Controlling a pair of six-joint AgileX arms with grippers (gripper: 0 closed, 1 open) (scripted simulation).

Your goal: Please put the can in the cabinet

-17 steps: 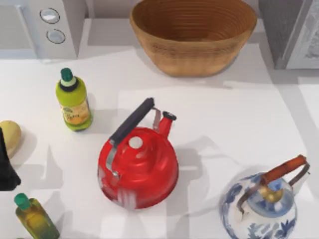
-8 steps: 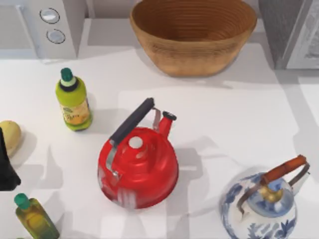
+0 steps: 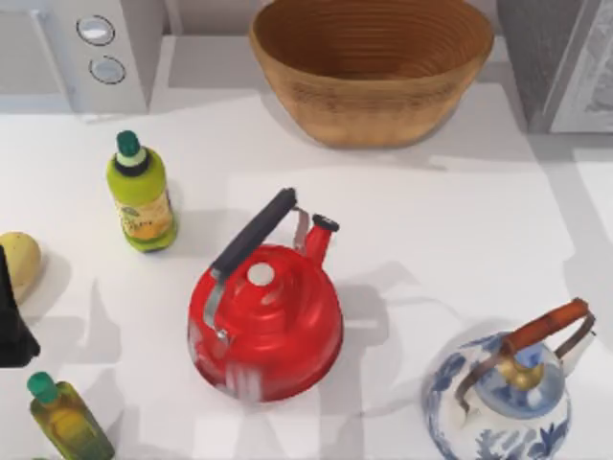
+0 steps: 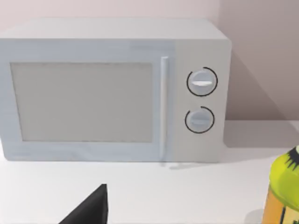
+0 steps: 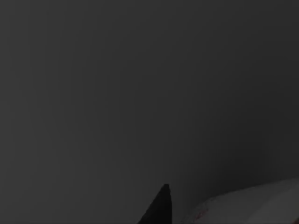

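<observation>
Nothing shifted since earlier frames; left tool (image 3: 11,321) parked at left edge, grip unreadable; right wrist view dark.

AgileX left arm (image 3: 13,316) sits as a dark mass at the lower left edge of the top view; one black fingertip (image 4: 91,207) juts up at the left wrist view's bottom; the right wrist view is dark

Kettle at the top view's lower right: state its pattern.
Blue floral on white, best in the top view: kettle.
</observation>
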